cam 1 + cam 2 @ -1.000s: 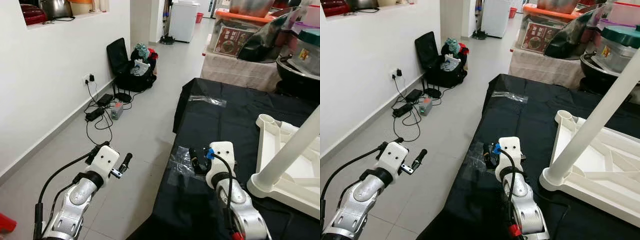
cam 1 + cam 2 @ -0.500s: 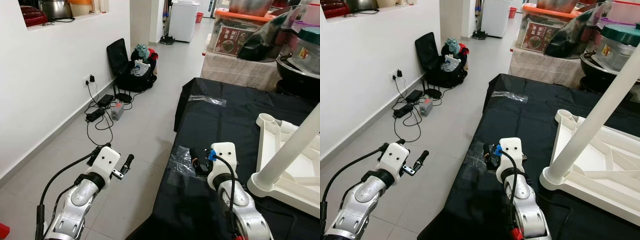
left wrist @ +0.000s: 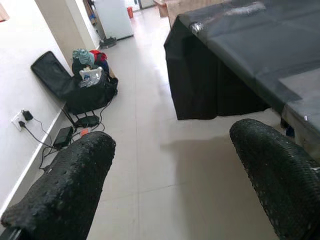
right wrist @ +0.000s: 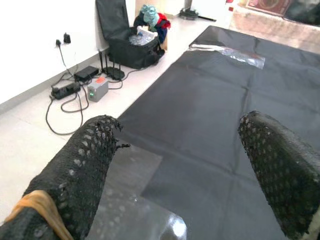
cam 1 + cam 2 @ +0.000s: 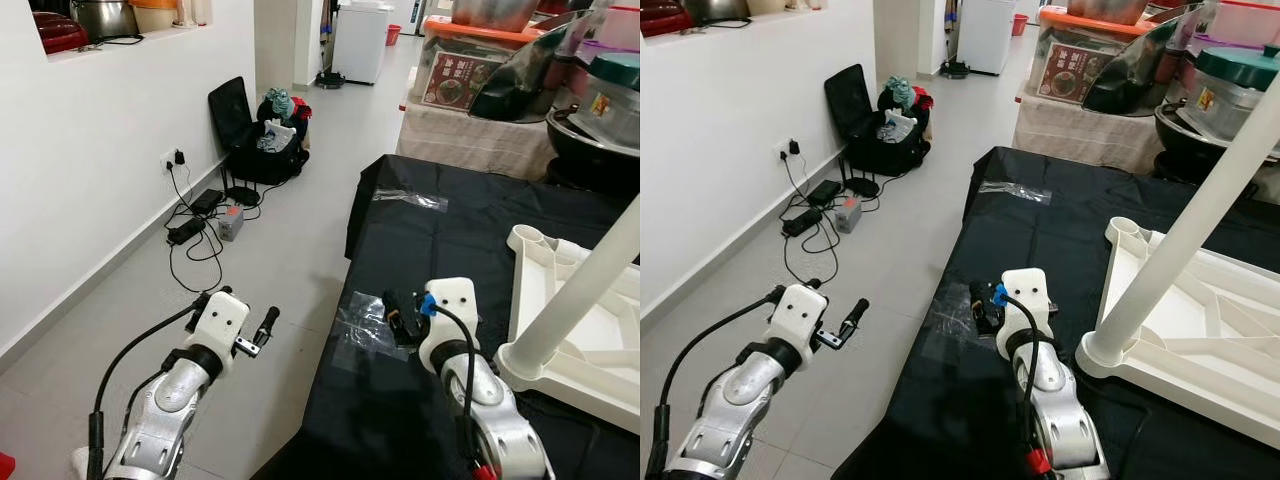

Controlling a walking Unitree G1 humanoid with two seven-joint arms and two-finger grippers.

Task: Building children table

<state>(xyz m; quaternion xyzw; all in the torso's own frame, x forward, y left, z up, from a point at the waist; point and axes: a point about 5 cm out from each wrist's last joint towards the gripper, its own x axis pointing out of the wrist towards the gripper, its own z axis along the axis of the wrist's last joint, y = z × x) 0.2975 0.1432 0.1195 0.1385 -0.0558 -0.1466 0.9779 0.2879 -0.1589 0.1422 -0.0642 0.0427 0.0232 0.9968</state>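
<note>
Evidently between steps: right pincer (image 5: 396, 316) hovered wide open, empty, low over black-draped surface (image 5: 430, 240), clear tape stuck flat just to its left. Upturned white table (image 5: 575, 335) with fitted leg (image 5: 580, 300) beside it, rightward. Left pincer (image 5: 262, 326) open, empty, over floor (image 5: 270, 250).

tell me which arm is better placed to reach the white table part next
Right, most likely. The right gripper is open above the black cloth, near the white table part. The left gripper hangs open over the floor, off to the side.
</note>
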